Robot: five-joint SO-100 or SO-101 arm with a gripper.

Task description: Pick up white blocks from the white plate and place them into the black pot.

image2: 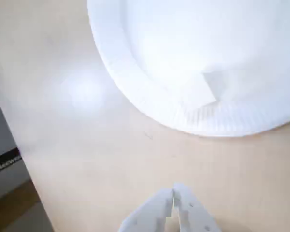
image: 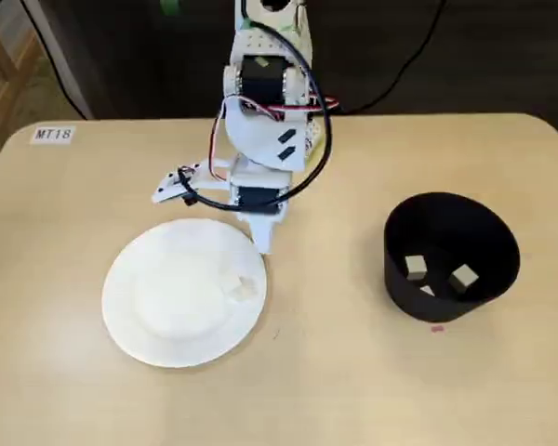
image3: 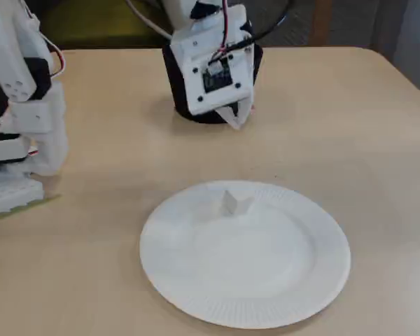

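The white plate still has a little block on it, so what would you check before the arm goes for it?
1. Block left to pick: ok. One white block lies on the plate near its rim.
2. Gripper empty: ok. In the wrist view the fingers are together with nothing between them.
3. Gripper open for the grab: not ok. It must open first.
4. Gripper over the block: not ok. It hangs past the plate's rim, over bare table.
5. Pot ready: ok. Upright, mouth open, at least two blocks inside.
6. Block's exact tilt: cannot tell. It blurs into the plate.
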